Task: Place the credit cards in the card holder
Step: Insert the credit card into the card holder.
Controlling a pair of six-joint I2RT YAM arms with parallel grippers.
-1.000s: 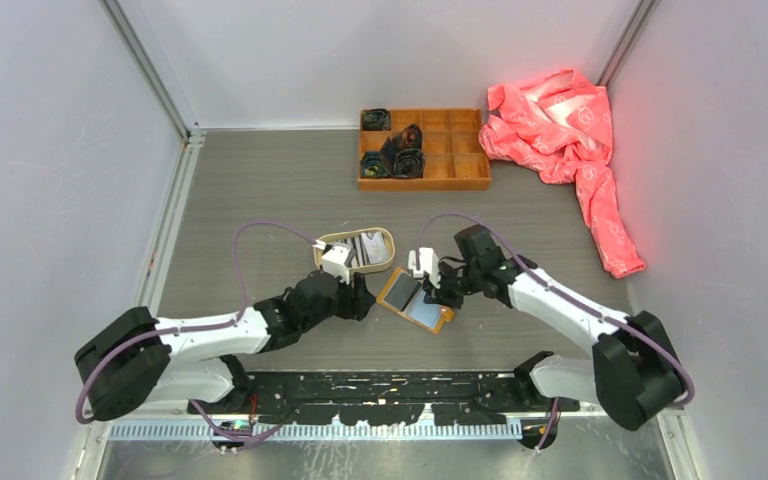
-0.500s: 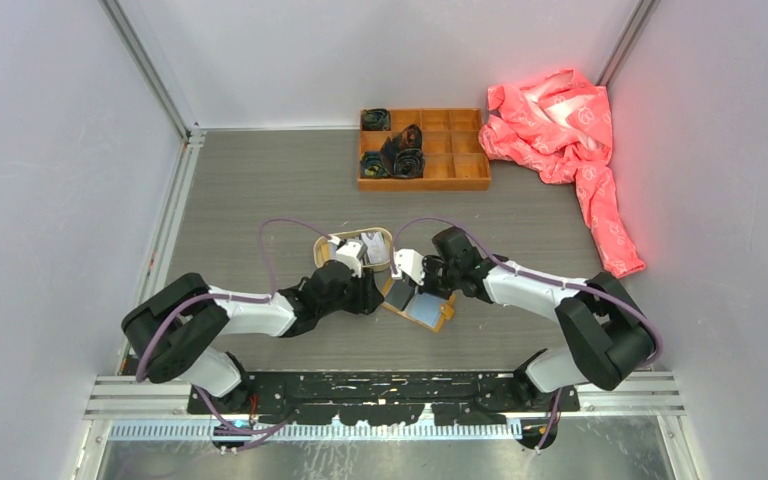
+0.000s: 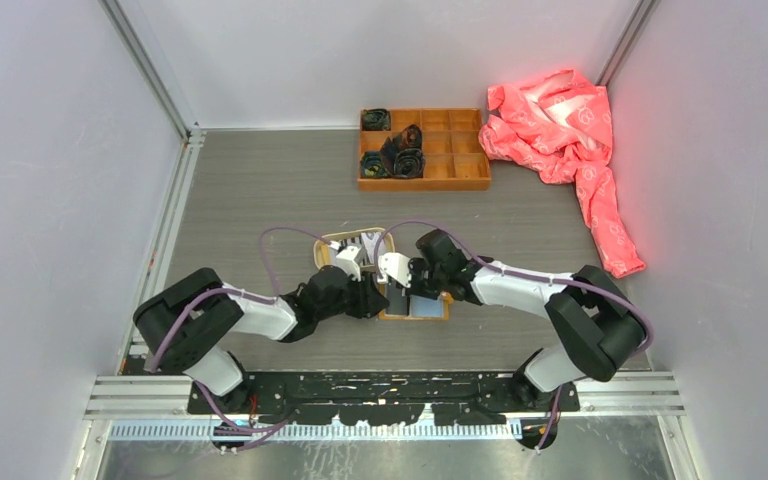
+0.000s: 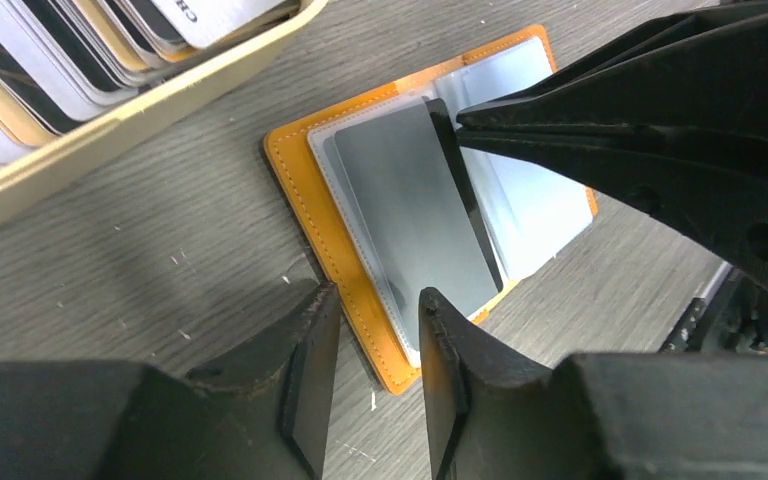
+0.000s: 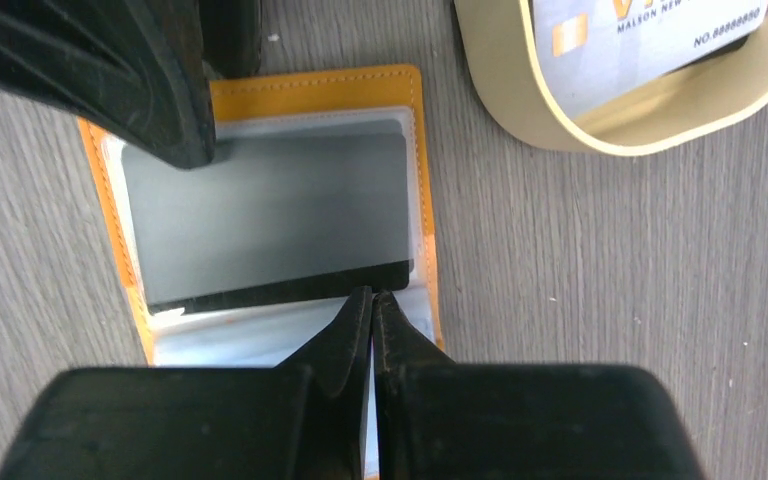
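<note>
The mustard-orange card holder (image 4: 305,195) (image 3: 415,308) lies open on the table, its clear pockets up, between the two grippers. A grey credit card (image 4: 410,210) with a dark stripe lies on its left page, partly inside a pocket (image 5: 260,210). My right gripper (image 5: 372,295) is shut with nothing between its fingers, and its tips touch the card's striped edge. My left gripper (image 4: 375,310) stands open at the holder's near corner, holding nothing, with one finger (image 5: 160,100) over the orange rim. More credit cards (image 4: 60,60) stand in the oval tan tray.
The oval tan tray (image 3: 322,245) sits just behind the holder, close to both grippers (image 5: 520,120). An orange wooden compartment box (image 3: 423,148) with dark rolled items stands at the back. A pink cloth (image 3: 560,120) lies crumpled at the back right.
Both arms have reached in toward the middle. The holder has turned from tilted to square with the table's edge. My left jaws have narrowed. The right gripper stays shut.
</note>
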